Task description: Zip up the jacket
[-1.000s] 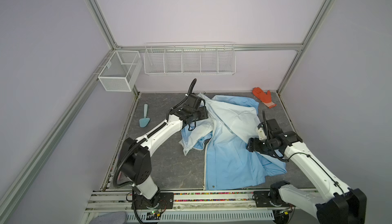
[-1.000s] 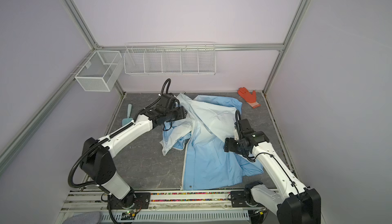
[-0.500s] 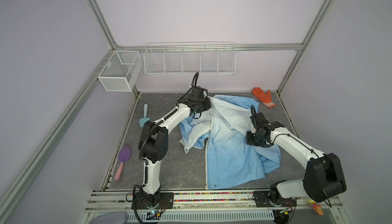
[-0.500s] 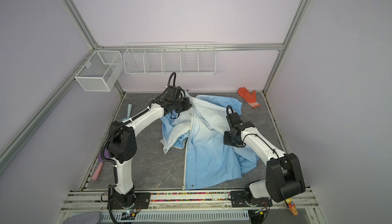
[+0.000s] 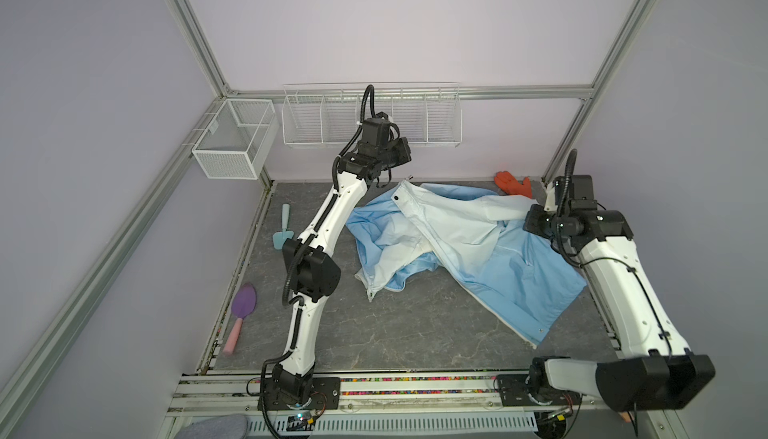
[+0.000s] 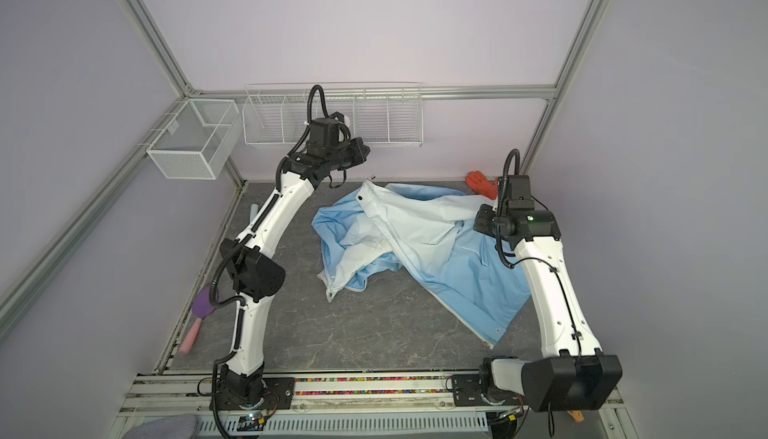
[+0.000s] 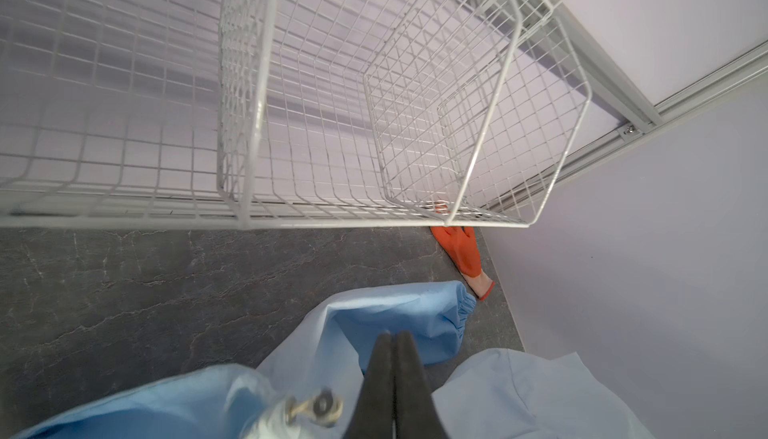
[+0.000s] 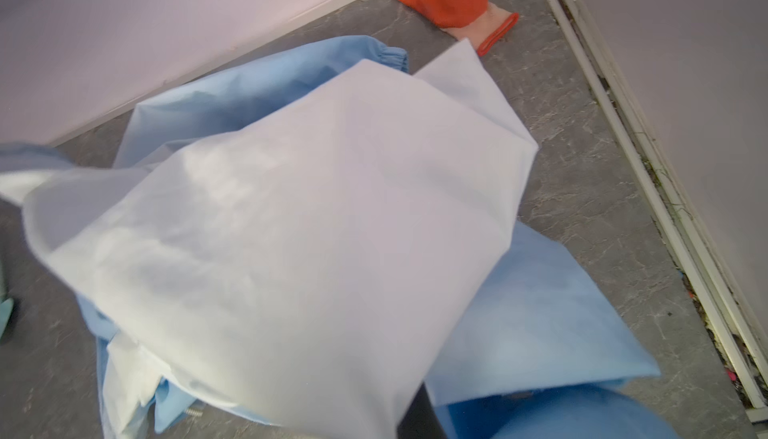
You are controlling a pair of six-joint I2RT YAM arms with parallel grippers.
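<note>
The left gripper [image 7: 392,337] is up off the table [image 5: 374,333], just under the wire rack [image 5: 440,121] on the back wall. Its fingers are pressed flat together, w/ nothing between them, and the top corner of the jacket [image 5: 478,250] and a blurred metal zipper end [image 7: 311,410] are below, clear of the fingers. The right gripper [image 6: 478,220] is closed too, at the jacket's right side, w/ whitish cloth bunched into it & draped in front of its wrist cam so the fingers barely show. From the right gripper the pale front panel hangs stretched; the rest lies crumpled on the grey table, centre to right. The zipper isn't joined: one white edge runs down toward the front-right hem, the other lies folded approx mid-table, well apart. An orange glove [image 5: 513,183] sits in the back-right corner near a gathered cuff [image 7: 463,312]. A teal trowel [image 5: 284,233] & purple scoop [image 5: 243,304] lie along the left edge.
</note>
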